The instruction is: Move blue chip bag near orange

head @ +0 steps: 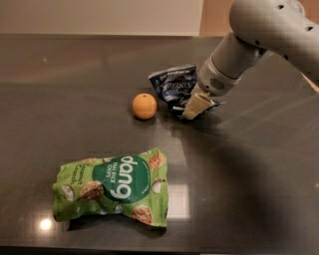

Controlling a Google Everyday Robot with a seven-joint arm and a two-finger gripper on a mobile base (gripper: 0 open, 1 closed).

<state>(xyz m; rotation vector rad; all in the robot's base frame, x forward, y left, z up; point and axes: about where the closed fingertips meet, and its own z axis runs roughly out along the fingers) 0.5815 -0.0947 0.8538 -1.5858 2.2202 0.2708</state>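
Note:
The blue chip bag [173,84] is a crinkled navy bag with white lettering, tilted up on the dark table just right of the orange [144,106]. A narrow gap separates them. My gripper [193,107] comes down from the upper right on the grey arm and is open at the bag's lower right edge. One cream finger [195,104] shows in front of the bag, and the other is hidden behind it. The orange is small and round and rests alone on the table.
A larger green "dang" bag [113,187] lies flat at the front left. The dark glossy table [259,179] reaches its far edge against a pale wall [99,15]. My arm [269,35] fills the upper right.

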